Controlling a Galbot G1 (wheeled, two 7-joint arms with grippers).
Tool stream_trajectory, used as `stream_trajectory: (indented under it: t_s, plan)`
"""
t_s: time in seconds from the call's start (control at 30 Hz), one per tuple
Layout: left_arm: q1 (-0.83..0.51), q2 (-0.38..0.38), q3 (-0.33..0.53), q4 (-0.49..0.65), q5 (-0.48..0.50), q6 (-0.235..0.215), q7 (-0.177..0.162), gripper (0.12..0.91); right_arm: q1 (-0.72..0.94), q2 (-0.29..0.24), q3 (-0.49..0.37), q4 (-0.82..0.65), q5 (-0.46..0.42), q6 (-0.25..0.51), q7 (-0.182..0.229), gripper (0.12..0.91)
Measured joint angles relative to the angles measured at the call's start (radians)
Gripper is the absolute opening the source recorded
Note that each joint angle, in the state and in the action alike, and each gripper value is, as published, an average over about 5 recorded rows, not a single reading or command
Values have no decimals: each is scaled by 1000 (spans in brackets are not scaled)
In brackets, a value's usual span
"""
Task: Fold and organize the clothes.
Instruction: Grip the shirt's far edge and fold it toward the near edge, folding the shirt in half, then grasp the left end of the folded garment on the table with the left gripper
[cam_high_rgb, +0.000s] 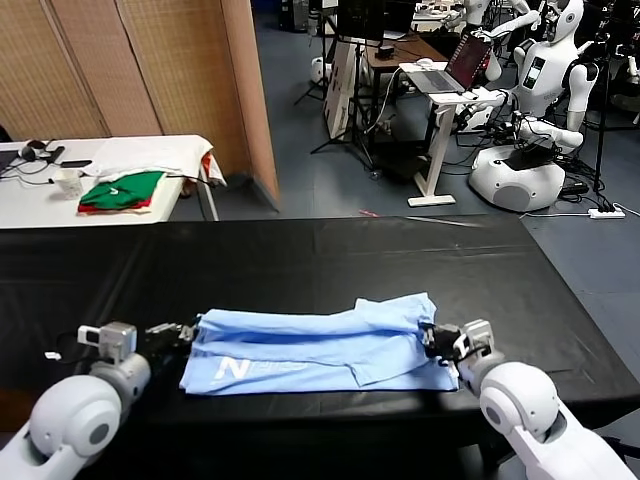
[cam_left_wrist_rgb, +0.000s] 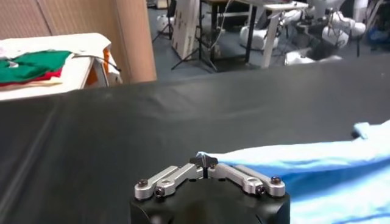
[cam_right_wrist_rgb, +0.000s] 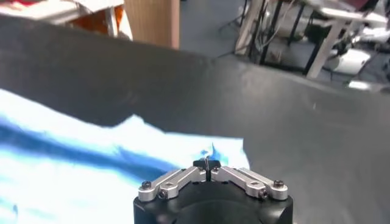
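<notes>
Both arms reach low over the tabletop's (cam_high_rgb: 300, 265) near edge. Left end effector (cam_high_rgb: 190, 330) and right end effector (cam_high_rgb: 432, 338), each pressed together, pinch opposite ends of the T-shirt (cam_high_rgb: 320, 350), which is held up off the table along that edge.

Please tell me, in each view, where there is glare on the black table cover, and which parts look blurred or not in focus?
Head view: soft sheen on the far side of the black table cover; T-shirt sharp. Left wrist view: pale glare band across the cover; left pincer crisp, background room soft. Right wrist view: grey sheen on the cover; right pincer crisp, shirt and background blurred.
</notes>
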Motion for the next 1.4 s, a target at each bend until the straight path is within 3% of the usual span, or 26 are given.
stream_trajectory:
  t_s: [0.5,0.6,0.7,0.8,1.0,1.1,1.17,1.27,1.4]
  plan:
    - [108,-40,-36,-16,60,1,-2,144,2,5,-4,-5,3,0,-1,142]
    - [127,-51,-39,-28,67,17,-21,144,0,5,-5,0,5,0,-2,148]
    - [149,-68,-46,-44,81,43,-55,158,-8,2,0,12,5,0,-2,230]
    - [177,-94,-61,-71,102,59,-88,269,-22,-3,12,34,5,0,-2,398]
    - [256,-151,-94,-149,113,69,-121,639,-43,5,40,88,13,0,-3,750]
    - [280,-169,-106,-178,114,69,-135,809,-36,18,55,102,37,0,0,872]
    - [284,-177,-115,-188,107,55,-139,880,-24,29,63,101,49,0,4,896]
    - [266,-183,-129,-185,65,8,-131,903,4,53,65,83,51,0,17,905]
    - [190,-191,-126,-142,4,-42,-95,907,54,93,49,33,27,0,32,907]
